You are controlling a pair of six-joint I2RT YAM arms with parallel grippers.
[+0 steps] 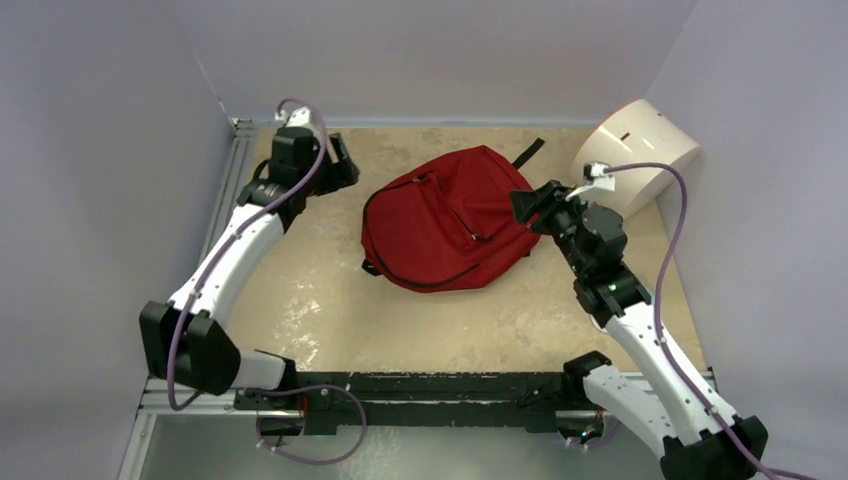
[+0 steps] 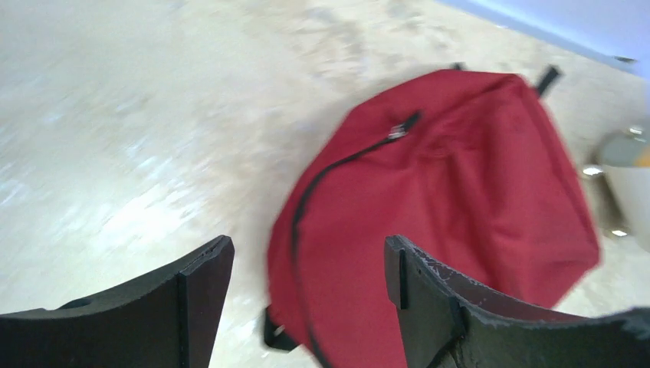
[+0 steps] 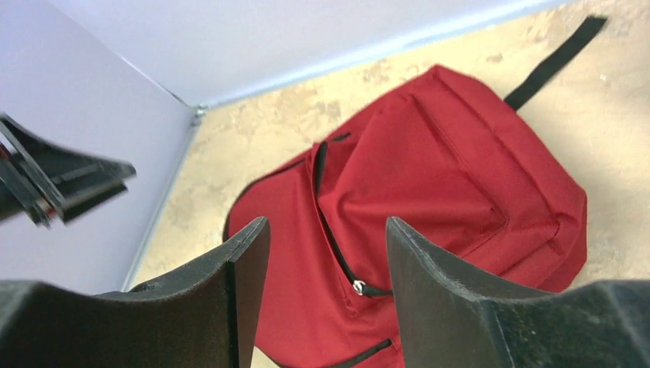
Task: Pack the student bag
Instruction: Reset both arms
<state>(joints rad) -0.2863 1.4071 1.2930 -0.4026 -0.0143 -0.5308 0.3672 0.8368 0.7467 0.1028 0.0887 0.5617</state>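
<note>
The student bag (image 1: pixel 450 220), a dark-red backpack with black zippers, lies flat in the middle of the table, its zippers looking closed. My left gripper (image 1: pixel 345 165) hangs open to the bag's left, apart from it. In the left wrist view the bag (image 2: pixel 460 176) lies beyond the open left gripper (image 2: pixel 309 264), nothing between the fingers. My right gripper (image 1: pixel 522 205) hovers open at the bag's right edge. The right wrist view looks down on the bag (image 3: pixel 444 169) past the open right gripper (image 3: pixel 328 245), a zipper pull (image 3: pixel 358 287) showing beneath the gap.
A white rounded box (image 1: pixel 640 150) stands at the back right corner, close behind the right arm. Grey walls close in the table on the left, back and right. A black strap (image 1: pixel 530 152) trails from the bag toward the back wall.
</note>
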